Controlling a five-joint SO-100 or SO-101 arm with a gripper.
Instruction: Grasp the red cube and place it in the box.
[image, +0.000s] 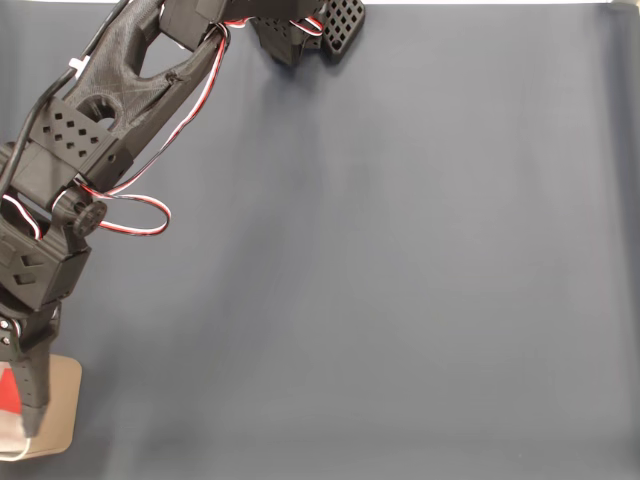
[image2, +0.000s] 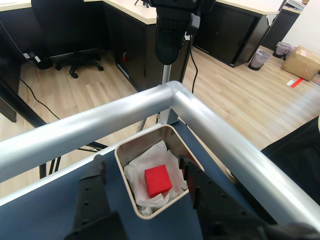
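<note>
A: What takes up the most room here?

B: In the fixed view, the dark blue table cover (image: 400, 280). It is bare from the middle out to the right edge. The black arm (image: 90, 130) runs down the left side from the top, with red, white and black wires (image: 150, 215) looping beside it.

A: And at the table's edge?

B: In the wrist view two silver metal rails (image2: 165, 105) meet at a corner just behind the box (image2: 126, 172). Beyond them is wooden floor (image2: 235, 95), a black office chair (image2: 70, 35) and dark cabinets (image2: 235, 30). So the box sits tight in the table corner, with little space behind it.

A: What is in the box?

B: White crumpled paper (image2: 137, 172) lines it, and the red cube (image2: 157, 181) lies on that paper, near the middle. The cube is slightly turned, one corner pointing toward the camera. It has no long axis. The box's longer side runs away from the camera toward the rail corner.

A: The gripper (image2: 145, 172)?

B: Its two black fingers (image2: 197, 192) are spread apart, one either side of the box, touching nothing. In the fixed view the box (image: 62, 410) shows at the bottom-left corner, a sliver of red (image: 8, 392) at the frame edge beside the arm's tip.
</note>
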